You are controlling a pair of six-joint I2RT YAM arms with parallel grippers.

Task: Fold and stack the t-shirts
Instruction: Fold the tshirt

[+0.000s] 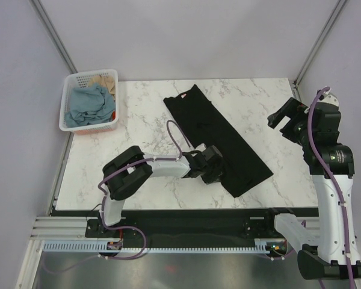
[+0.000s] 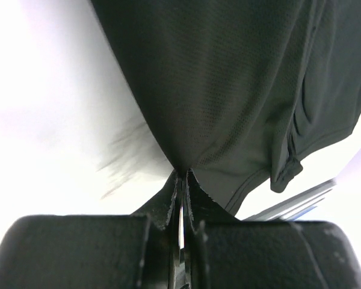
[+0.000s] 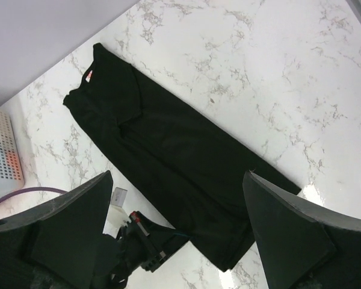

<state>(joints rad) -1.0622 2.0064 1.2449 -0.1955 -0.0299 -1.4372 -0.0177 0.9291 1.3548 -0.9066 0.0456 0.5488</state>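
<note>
— Start at the left. What's there?

— A white slotted basket [image 1: 68, 96] at the far left corner of the marble table [image 1: 138, 114]. One crumpled blue t-shirt [image 1: 87, 103] lies in it, and one tan t-shirt [image 1: 106, 80] shows behind that. A scrap of red sits at the basket's right side; I cannot tell what it is.

— And the left claw?

— The left claw [image 1: 213, 171] is low over the table's near middle, at the near-left long edge of the black t-shirt [image 1: 219, 135]. In its wrist view the left claw [image 2: 182, 176] has its jaws pressed together on a fold of the black t-shirt [image 2: 228, 90], and the cloth spreads from the pinch low and nearly flat over the table.

— How does that shirt lie?

— One black t-shirt, a long narrow band set diagonally: collar end far and left, with the pinkish neck label [image 1: 183, 96], and hem end near and right. From the right wrist the black t-shirt [image 3: 168, 150] looks flat on the marble.

— The right side?

— The right claw [image 1: 284, 122] hangs high by the table's right edge, well apart from the shirt. The right claw [image 3: 175, 180] has its jaws spread wide, holding nothing.

— The counts?

— Three t-shirts, one basket, two claws.
</note>
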